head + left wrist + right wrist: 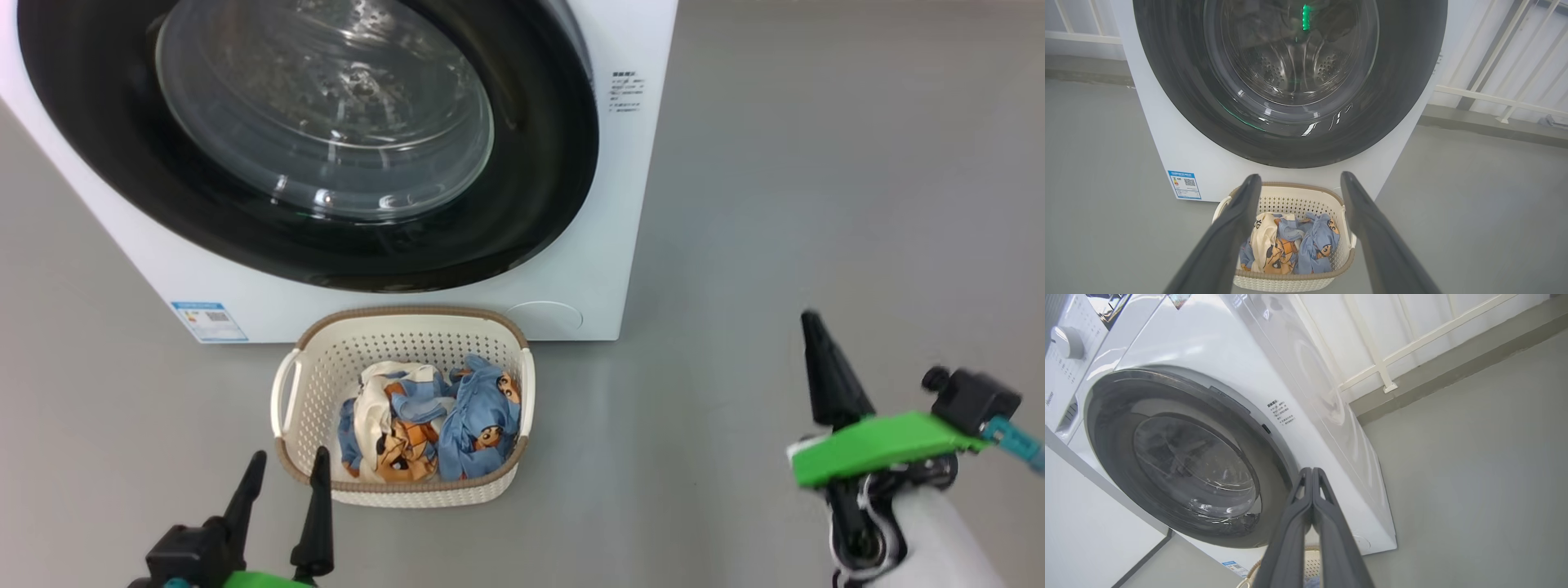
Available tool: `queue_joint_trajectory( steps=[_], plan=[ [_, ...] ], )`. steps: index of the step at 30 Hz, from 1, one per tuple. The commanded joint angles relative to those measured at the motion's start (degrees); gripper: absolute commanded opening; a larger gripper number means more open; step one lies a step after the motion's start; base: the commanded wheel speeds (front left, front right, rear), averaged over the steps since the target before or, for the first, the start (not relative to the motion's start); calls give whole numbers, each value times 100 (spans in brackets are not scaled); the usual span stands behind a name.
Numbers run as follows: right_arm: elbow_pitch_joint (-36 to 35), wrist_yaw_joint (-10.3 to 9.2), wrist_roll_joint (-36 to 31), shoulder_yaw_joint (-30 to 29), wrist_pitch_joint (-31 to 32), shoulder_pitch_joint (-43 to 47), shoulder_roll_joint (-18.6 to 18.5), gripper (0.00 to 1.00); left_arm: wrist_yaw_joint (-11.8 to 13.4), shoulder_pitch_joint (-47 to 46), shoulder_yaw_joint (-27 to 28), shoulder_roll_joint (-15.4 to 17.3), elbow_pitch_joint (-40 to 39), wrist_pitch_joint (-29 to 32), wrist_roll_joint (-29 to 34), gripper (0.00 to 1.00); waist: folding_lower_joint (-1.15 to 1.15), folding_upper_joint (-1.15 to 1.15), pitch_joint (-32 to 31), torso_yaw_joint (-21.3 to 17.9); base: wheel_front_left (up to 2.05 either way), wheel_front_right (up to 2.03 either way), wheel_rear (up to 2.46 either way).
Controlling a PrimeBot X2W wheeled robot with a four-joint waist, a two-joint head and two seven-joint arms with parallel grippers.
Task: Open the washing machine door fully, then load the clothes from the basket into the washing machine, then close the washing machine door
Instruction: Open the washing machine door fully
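Note:
The white washing machine stands ahead with its round black-rimmed door slightly ajar. On the floor before it sits the cream basket holding blue and cream clothes. My left gripper hovers open just in front of the basket's near left corner, nothing between its fingers; in the left wrist view it frames the basket and clothes. My right gripper is over the floor right of the machine, shut on nothing; in its wrist view it points at the door.
Grey floor spreads to the right of the machine. A white railing and wall run behind it. A control knob sits on the machine's top panel, and a white panel stands at the left in the right wrist view.

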Motion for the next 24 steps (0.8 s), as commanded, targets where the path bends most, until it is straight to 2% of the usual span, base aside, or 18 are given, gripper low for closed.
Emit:
queue_joint_trajectory(
  steps=[1,6,12,18,24],
  plan=[
    [-103,56,122,166,-69,-228,-28,0,-14,-258,144,66,-131,-60,-53,100,0,0,46,60,0,0,0],
    [54,56,1069,434,-69,-715,-200,0,-14,-377,-14,66,-133,-60,-120,100,0,0,212,232,0,0,0],
    [97,56,2584,716,53,-1304,-533,0,-14,-550,-121,66,-130,-60,-213,100,0,0,479,463,0,0,0],
    [-55,56,3899,826,477,-1783,-959,0,-14,-728,-238,66,-133,-60,-315,100,0,0,731,682,0,0,0],
    [-8,56,4652,867,1132,-2262,-1316,0,-14,-872,-350,66,-156,-60,-409,100,0,0,979,865,0,0,0]
  ],
)
